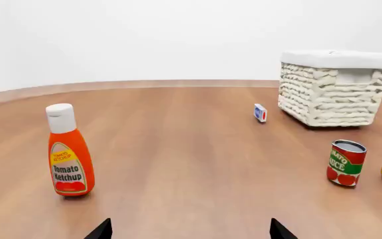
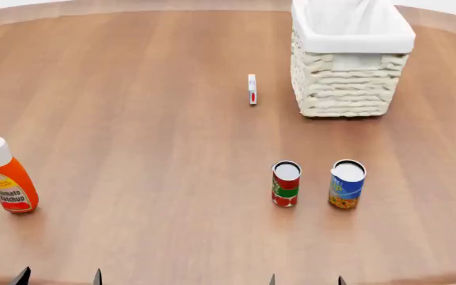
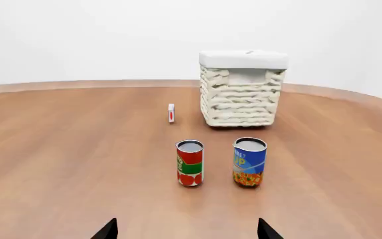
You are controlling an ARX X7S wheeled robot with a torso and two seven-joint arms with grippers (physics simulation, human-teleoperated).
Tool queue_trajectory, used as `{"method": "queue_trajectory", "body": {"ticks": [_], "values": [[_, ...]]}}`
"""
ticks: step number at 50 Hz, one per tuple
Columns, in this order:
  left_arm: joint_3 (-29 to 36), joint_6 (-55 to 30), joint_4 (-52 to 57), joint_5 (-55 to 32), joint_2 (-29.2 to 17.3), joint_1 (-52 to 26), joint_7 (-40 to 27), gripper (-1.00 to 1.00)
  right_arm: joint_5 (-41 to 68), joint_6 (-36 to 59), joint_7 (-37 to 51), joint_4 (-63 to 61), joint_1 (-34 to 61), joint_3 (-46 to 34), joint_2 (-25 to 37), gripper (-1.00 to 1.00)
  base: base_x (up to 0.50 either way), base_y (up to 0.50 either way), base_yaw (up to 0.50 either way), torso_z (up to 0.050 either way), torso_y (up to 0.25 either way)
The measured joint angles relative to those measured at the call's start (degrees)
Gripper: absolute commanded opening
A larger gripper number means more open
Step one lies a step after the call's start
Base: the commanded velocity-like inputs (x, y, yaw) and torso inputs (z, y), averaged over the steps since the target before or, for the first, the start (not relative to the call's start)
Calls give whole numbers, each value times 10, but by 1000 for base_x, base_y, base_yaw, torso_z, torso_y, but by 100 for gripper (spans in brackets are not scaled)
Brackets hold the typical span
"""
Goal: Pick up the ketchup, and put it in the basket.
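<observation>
Both tools gape empty: ketchup (image 2: 9, 178) stands upright ahead of the left tool (image 2: 59, 276), basket (image 2: 347, 89) far beyond the right tool (image 2: 306, 279).

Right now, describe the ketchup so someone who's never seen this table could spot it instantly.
Start from the wicker basket at the far right of the wooden table, then look across to the near left edge in the head view. The ketchup stands there upright and alone. Unlike the two short cans near the middle, it is a taller orange-red squeeze bottle with a white cap.
</observation>
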Motion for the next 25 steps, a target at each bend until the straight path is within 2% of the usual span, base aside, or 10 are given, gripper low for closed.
{"method": "queue_trajectory", "body": {"ticks": [6, 13, 25], "values": [[4, -7, 10, -2, -7, 1, -13, 100, 5, 6, 11, -6, 1, -10, 6, 100, 0, 0, 0, 0, 0], [45, -27, 52, -39, -56, 5, -76, 100, 15, 22, 28, -23, 1, -23, 13, 100, 0, 0, 0, 0, 0], [56, -98, 205, -64, -104, 19, -147, 100, 42, 63, 53, -126, -17, -47, 30, 100, 0, 0, 0, 0, 0]]}}
